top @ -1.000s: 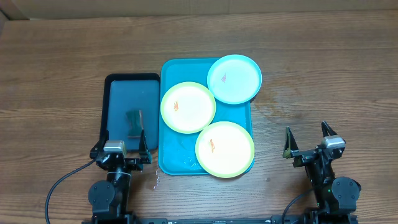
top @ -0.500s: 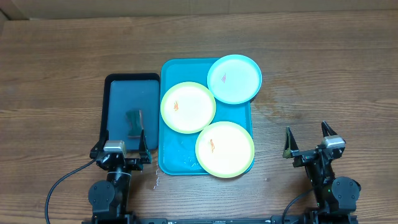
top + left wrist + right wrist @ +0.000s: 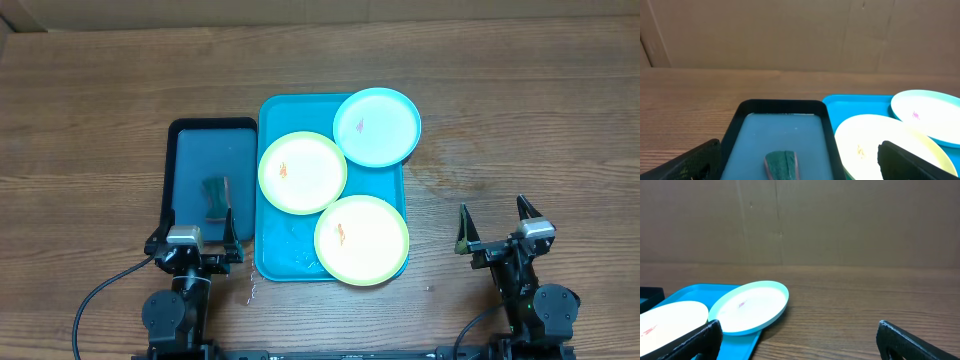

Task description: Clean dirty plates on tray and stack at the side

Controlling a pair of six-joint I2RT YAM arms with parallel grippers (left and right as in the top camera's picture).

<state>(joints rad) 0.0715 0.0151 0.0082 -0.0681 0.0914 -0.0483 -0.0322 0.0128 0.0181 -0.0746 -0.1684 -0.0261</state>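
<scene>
The bright cyan tray [image 3: 272, 255] lies mid-table with three plates on it. A light cyan plate [image 3: 377, 126] with a small red smear overhangs the tray's far right corner. A yellow-green plate [image 3: 302, 172] lies at mid-left and another yellow-green plate [image 3: 361, 239] at the near right, both with orange smears. My left gripper [image 3: 193, 228] is open and empty at the near edge, in front of the dark tray. My right gripper [image 3: 494, 222] is open and empty, right of the tray. The cyan plate [image 3: 750, 306] also shows in the right wrist view.
A smaller dark blue-black tray [image 3: 210, 137] with a green sponge [image 3: 215, 197] lies left of the cyan tray; the sponge [image 3: 781, 165] shows between my left fingers in the left wrist view. A cardboard wall stands behind the table. Bare wood lies to the right.
</scene>
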